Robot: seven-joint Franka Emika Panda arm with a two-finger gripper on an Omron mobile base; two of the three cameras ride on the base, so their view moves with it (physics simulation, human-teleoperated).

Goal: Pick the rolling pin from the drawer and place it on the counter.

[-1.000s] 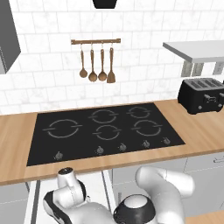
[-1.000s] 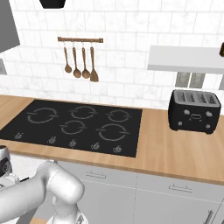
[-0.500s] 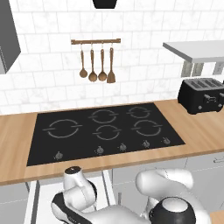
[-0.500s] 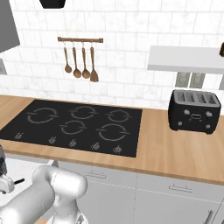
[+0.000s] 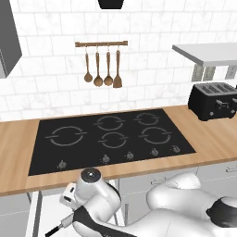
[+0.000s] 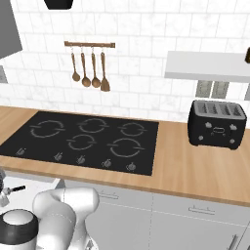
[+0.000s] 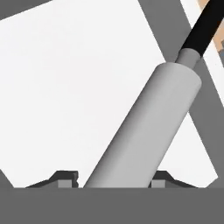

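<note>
The rolling pin (image 7: 148, 127), a grey-white cylinder, runs diagonally across the hand view over the white floor of the open drawer (image 7: 65, 87). Its black handle (image 7: 203, 30) points to the upper right. My gripper (image 7: 114, 177) straddles the pin's near end, with a fingertip (image 7: 164, 178) close to each side. In the left base view my hand reaches down into the drawer (image 5: 34, 213) below the counter (image 5: 208, 139), and one black handle (image 5: 54, 228) sticks out at its left. In the right base view a black handle (image 6: 17, 188) shows at the far left.
A black cooktop (image 5: 111, 136) is set in the counter, with a black toaster (image 5: 214, 101) at its right end. Wooden utensils (image 5: 102, 69) hang on a wall rail. A grey shelf (image 6: 207, 66) is above the toaster. Grey cabinet fronts (image 6: 195, 219) run under the counter.
The fingers have come in around the rolling pin. My wrist has shifted slightly right over the drawer and the elbow has swung right and lower.
</note>
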